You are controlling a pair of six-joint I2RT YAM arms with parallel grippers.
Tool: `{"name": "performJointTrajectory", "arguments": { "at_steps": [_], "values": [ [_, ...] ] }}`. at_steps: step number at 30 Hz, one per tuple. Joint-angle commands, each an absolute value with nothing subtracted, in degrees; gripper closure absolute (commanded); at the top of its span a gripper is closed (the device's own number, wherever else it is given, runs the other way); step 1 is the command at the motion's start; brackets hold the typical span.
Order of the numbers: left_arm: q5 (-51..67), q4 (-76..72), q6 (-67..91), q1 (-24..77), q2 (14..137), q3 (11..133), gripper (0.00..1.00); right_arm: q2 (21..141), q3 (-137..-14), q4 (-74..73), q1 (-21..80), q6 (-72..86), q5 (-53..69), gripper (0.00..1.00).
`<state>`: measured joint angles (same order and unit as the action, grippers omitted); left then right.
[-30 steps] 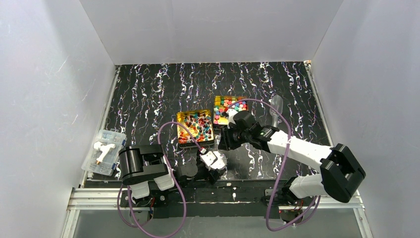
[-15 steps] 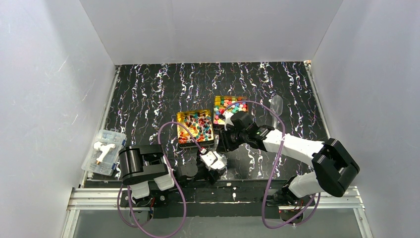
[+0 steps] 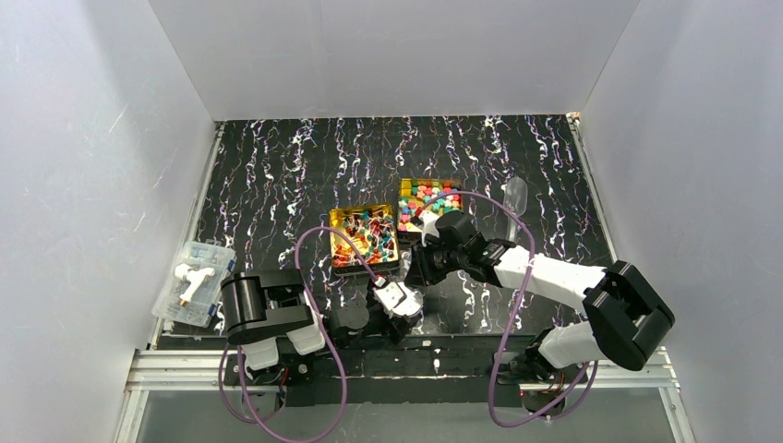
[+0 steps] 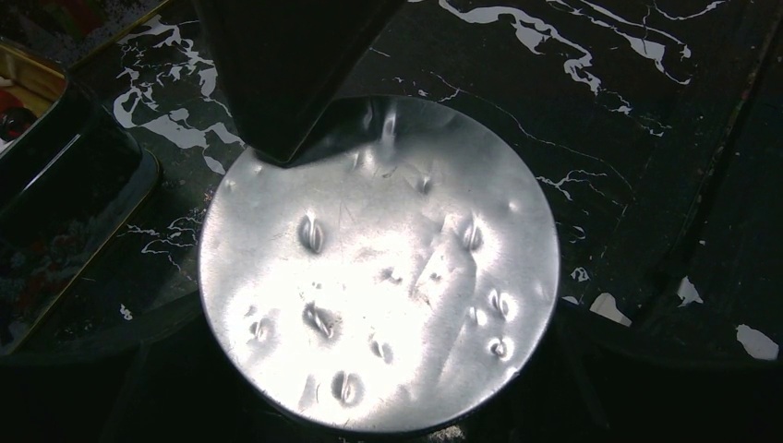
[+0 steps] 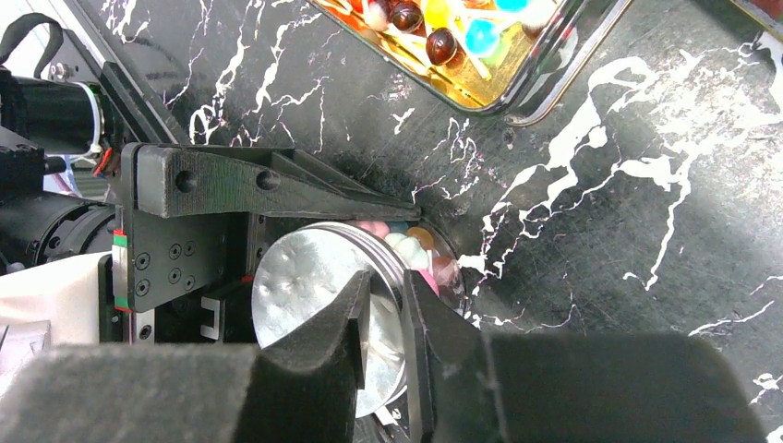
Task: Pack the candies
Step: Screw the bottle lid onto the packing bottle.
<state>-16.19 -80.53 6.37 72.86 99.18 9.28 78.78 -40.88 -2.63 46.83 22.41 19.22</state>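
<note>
A small clear jar of candies with a round silvery lid sits between my left gripper's fingers, near the table's front edge. My left gripper is shut on the jar. In the left wrist view the lid fills the middle of the frame. My right gripper straddles the lid's rim, one finger on the lid's face and the other against the jar's neck, and is closing on it. More candies fill two square gold tins behind the jar.
A clear plastic box with a white part inside lies at the table's left edge. A clear scoop lies right of the far tin. The near tin's corner is just beyond the jar. White walls enclose the table.
My right gripper has shifted slightly down toward the jar, and its fingers have narrowed onto the lid's rim. The left arm and the jar have not moved.
</note>
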Motion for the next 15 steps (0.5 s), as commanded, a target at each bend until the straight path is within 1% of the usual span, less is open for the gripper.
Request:
{"name": "performJointTrajectory", "arguments": {
  "at_steps": [1,7,15],
  "values": [
    [-17.1,-73.7,8.5,72.4,98.9,9.6,0.43,76.6,-37.4,-4.0,48.4,22.8,21.9,0.76],
    [-18.8,-71.0,9.6,71.7,97.8,10.2,0.43,74.3,-34.6,-4.1,52.9,25.1,19.3,0.76],
    [-21.9,-66.7,9.9,71.3,95.1,10.8,0.43,66.6,-28.7,-3.1,56.8,31.3,14.3,0.77]
  ]
}}
